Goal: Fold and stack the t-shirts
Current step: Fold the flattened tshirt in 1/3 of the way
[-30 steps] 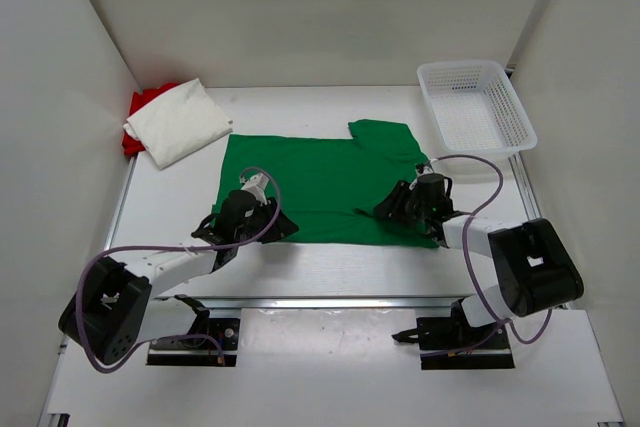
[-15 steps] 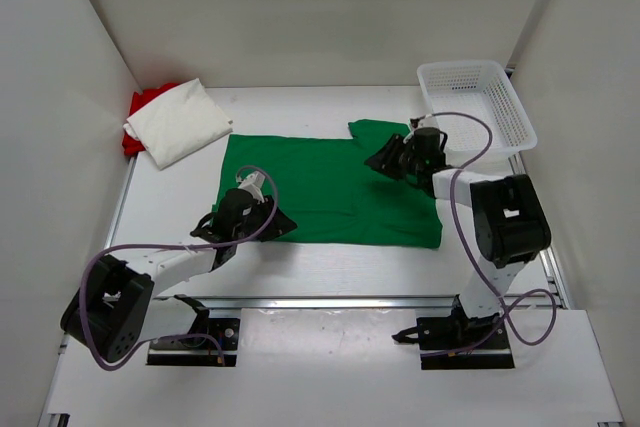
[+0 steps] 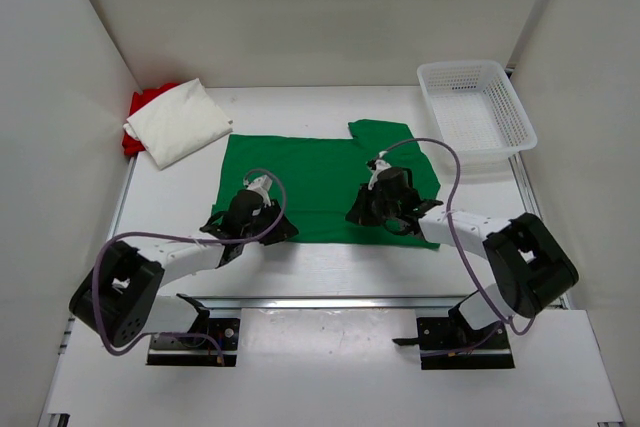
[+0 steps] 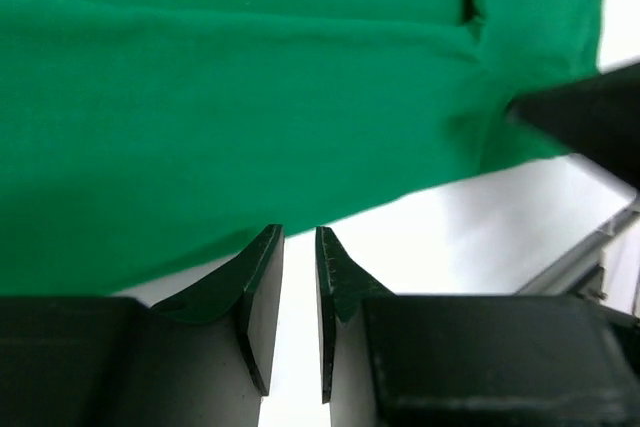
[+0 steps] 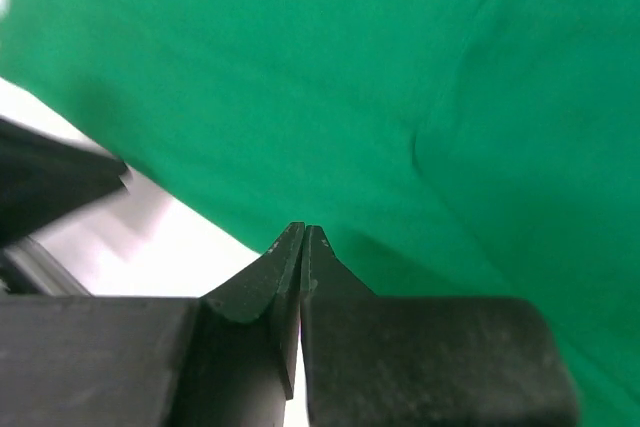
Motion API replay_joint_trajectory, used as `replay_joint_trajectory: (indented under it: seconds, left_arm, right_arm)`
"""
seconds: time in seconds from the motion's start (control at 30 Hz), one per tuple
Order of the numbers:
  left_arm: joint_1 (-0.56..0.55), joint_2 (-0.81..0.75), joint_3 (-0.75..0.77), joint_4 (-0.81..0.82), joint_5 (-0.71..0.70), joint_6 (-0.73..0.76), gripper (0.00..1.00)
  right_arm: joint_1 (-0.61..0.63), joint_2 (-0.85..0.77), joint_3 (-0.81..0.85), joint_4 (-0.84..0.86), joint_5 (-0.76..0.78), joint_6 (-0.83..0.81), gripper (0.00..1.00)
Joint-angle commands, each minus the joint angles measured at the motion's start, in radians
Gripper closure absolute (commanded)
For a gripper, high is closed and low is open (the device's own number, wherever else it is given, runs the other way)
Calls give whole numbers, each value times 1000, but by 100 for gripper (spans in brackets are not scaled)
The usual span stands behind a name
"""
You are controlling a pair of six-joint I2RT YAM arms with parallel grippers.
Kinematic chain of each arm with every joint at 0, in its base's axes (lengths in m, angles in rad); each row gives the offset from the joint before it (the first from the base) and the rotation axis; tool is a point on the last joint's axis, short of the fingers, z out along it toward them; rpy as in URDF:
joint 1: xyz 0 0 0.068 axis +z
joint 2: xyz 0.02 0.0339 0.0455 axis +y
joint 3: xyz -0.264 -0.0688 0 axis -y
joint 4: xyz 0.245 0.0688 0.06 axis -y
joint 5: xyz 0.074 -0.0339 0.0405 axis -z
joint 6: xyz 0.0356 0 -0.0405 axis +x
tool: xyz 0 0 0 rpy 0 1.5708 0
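The green t-shirt (image 3: 320,182) lies spread flat in the middle of the table. At the back left, a folded white t-shirt (image 3: 178,122) rests on the red t-shirt (image 3: 138,112). My left gripper (image 3: 275,227) sits low at the green shirt's near-left hem. In the left wrist view the left gripper (image 4: 299,239) stands slightly open over bare table, with nothing between its fingers and the green t-shirt (image 4: 250,97) just ahead. My right gripper (image 3: 358,215) is at the middle of the near hem. In the right wrist view the right gripper (image 5: 303,233) is shut, its tips at the edge of the green t-shirt (image 5: 350,77); no cloth shows between them.
A white mesh basket (image 3: 475,107) stands at the back right, partly over the table's edge. White walls close in the left, back and right sides. The metal rail (image 3: 330,299) runs along the near edge in front of the arm bases.
My right gripper swung from the shirt's far right sleeve down to the middle of the near hem and closed. The left gripper dipped slightly at the hem.
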Motion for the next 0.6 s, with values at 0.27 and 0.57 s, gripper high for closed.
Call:
replay_joint_trajectory:
  seconds: [0.27,0.57]
  left_arm:
    - [171,90,-52,54,78,-57,78]
    - [280,-250,-304,-145,186,-34,72]
  right_arm:
    - [87,85,-30,-49,161,-88,100]
    - [188,-56,-138,-130,110,-29,100]
